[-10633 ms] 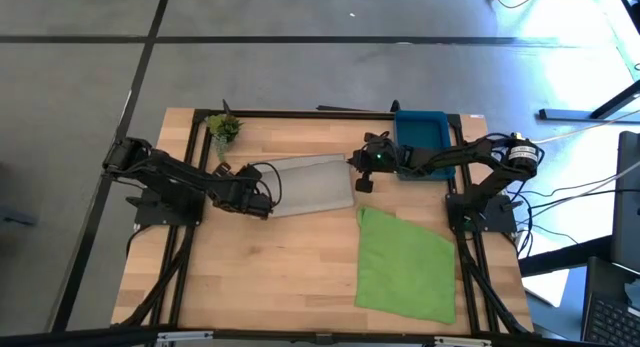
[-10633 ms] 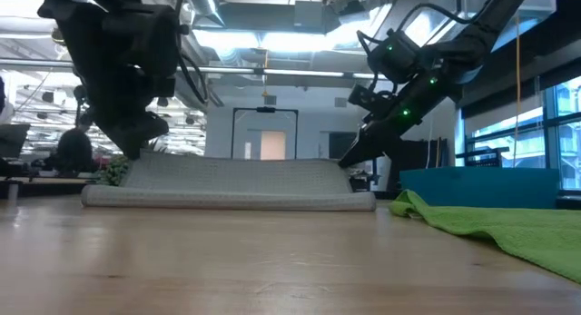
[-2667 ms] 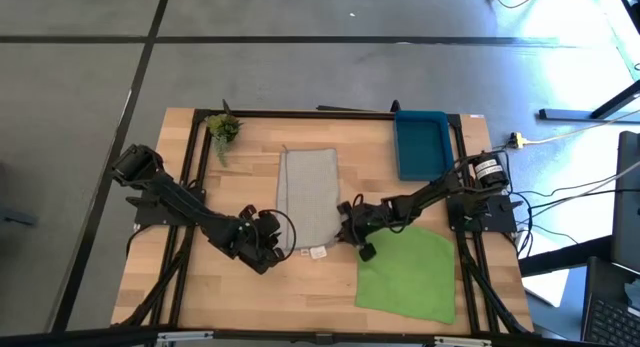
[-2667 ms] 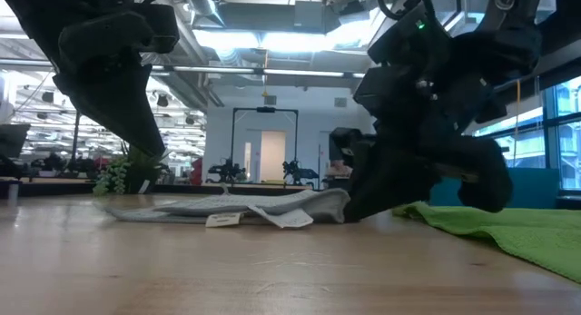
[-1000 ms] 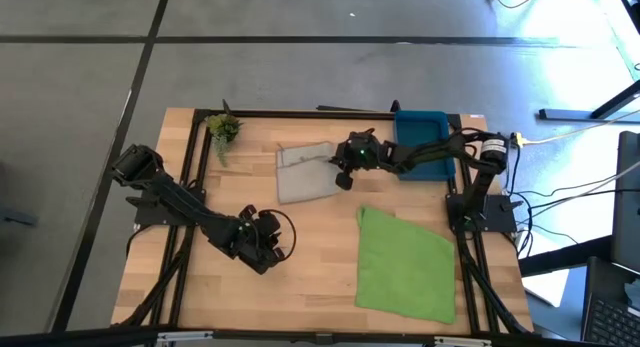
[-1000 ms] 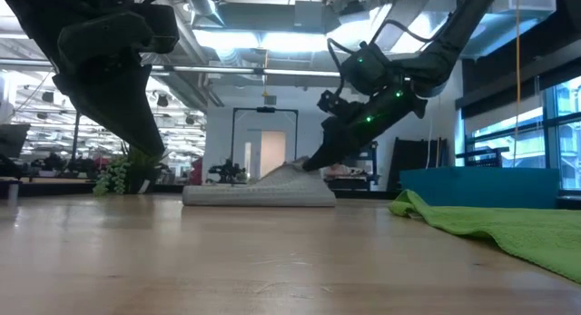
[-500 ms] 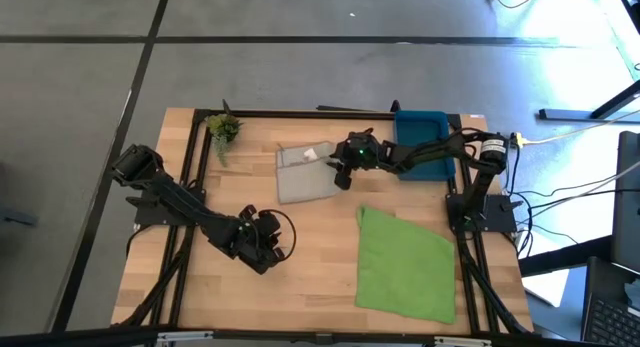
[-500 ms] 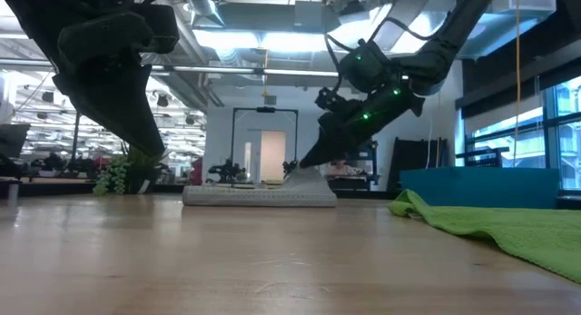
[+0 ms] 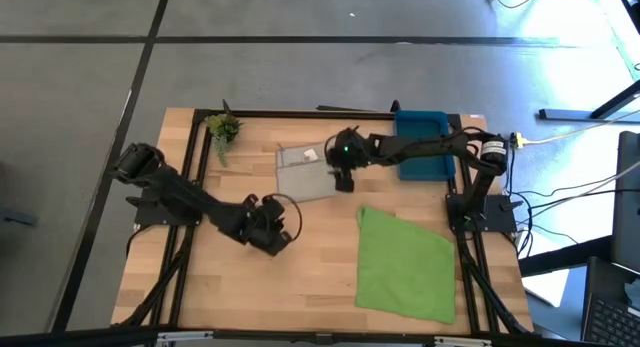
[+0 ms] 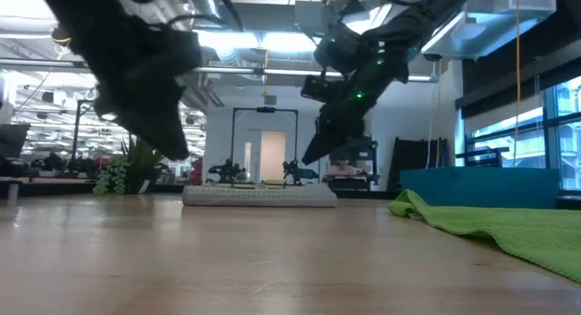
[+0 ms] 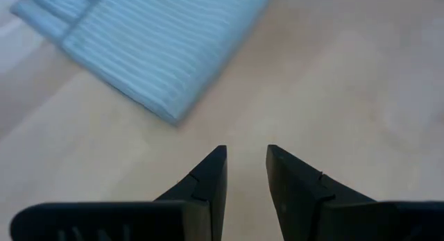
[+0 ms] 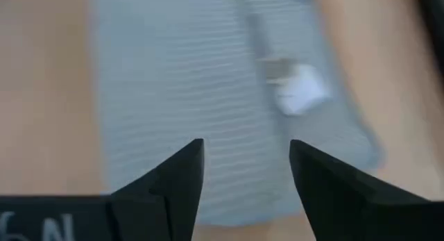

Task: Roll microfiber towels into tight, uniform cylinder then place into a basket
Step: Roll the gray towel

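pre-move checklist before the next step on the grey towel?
1. Right gripper let go of the grey towel: ok, jaws open, empty, above the cloth.
2. Left gripper free: ok, open, empty, over bare wood near the towel's corner.
3. Grey towel rolled into a cylinder: not ok, it lies flat and folded, white tag on top.
4. Basket ready: ok, nothing shows in it.
5. Green towel out of the way: ok, spread flat, apart from the grey one.
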Controlling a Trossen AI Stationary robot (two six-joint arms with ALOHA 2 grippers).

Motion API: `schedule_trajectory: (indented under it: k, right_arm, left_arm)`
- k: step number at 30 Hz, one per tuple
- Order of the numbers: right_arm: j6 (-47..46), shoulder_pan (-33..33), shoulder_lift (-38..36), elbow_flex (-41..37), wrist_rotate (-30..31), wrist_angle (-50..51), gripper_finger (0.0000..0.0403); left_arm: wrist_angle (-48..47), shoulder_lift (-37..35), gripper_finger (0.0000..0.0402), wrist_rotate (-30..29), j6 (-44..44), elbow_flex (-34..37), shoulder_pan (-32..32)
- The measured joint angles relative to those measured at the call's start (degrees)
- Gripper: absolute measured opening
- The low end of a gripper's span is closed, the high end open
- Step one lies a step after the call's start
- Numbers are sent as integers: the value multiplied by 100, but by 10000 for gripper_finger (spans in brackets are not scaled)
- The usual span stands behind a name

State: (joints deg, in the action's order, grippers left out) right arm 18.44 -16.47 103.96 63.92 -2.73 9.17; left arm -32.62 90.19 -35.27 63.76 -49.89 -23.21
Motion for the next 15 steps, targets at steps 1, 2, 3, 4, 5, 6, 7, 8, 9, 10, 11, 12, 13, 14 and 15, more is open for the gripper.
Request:
schedule_trajectory:
  k: [1, 2, 3, 4, 5, 6, 7, 8, 9, 10, 11, 12, 13, 14, 15]
  right_arm:
    - [144, 71, -2, -71, -92, 4, 212]
    - [290, 138, -2, -172, -177, -2, 211]
    - [404, 203, -2, -277, -223, -11, 210]
    - [476, 260, 0, -369, -250, -47, 209]
    - [562, 312, 0, -452, -283, -160, 208]
    - [609, 363, 0, -543, -289, -356, 208]
    - [628, 407, 0, -653, -288, -601, 208]
    - [628, 440, 0, -768, -290, -803, 208]
    - [625, 461, 0, -873, -291, -959, 208]
    - [614, 478, 0, -949, -297, -1093, 208]
    - [612, 481, 0, -999, -315, -1214, 208]
    - [609, 478, 0, -1037, -329, -1287, 208]
    - [588, 472, 0, -1076, -338, -1303, 208]
    - [551, 469, 32, -1109, -337, -1283, 208]
    - [454, 464, 78, -1129, -337, -1282, 208]
  left_arm:
    - [-2, 0, 94, 8, -49, 0, 139]
    - [-1, 0, 94, 31, -139, 0, 275]
    - [2, 0, 94, 73, -256, 0, 418]
    - [2, 0, 94, 140, -366, 0, 562]
    - [3, 0, 94, 231, -467, 0, 708]
    - [4, 0, 94, 309, -580, 0, 850]
    - [7, 2, 94, 350, -689, 0, 981]
    - [10, 2, 94, 356, -783, 0, 1092]
    - [26, 2, 94, 355, -868, 0, 1203]
    - [63, 2, 94, 356, -941, 0, 1303]
    - [111, 2, 94, 361, -1034, 0, 1388]
    - [160, 2, 94, 384, -1130, 0, 1458]
    - [203, 2, 94, 446, -1204, 0, 1514]
    - [234, 2, 94, 524, -1279, 0, 1564]
    - [255, 2, 94, 585, -1319, 0, 1604]
